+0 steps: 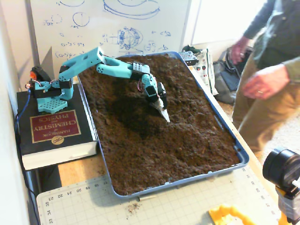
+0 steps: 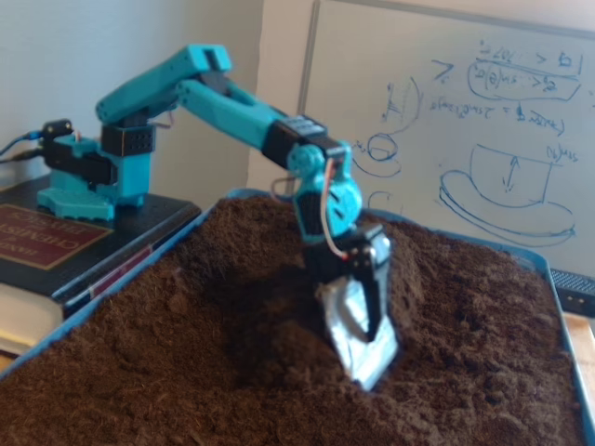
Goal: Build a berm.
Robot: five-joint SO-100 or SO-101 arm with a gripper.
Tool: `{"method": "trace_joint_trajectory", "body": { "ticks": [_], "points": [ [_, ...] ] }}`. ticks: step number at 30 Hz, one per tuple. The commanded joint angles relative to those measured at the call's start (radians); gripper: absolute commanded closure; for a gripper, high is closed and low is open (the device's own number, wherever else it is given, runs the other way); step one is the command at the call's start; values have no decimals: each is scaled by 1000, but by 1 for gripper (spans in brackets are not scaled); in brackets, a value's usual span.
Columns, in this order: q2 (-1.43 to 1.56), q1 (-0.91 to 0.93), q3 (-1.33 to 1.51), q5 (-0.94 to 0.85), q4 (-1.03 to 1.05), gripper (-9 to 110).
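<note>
A blue tray is filled with loose dark brown soil. My teal arm reaches out from the left, and the gripper is shut on a silvery scoop. The scoop points steeply down with its tip in the soil near the tray's middle. A darker hollow lies to its left in both fixed views. Right of the scoop the soil rises into a rounded hump, the berm. Its outline is faint from the higher fixed view.
The arm's base stands on a thick book left of the tray. A person stands close to the tray's right side. A camera, a yellow object and a cutting mat lie in front.
</note>
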Motion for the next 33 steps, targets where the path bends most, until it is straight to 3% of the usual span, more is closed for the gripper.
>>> {"method": "trace_joint_trajectory", "body": {
  "ticks": [1,11,33],
  "points": [
    [216,11,-14,2,43,101],
    [492,9,40,14,44,101],
    [1097,-38,861,54,44,101]
  ]
}}
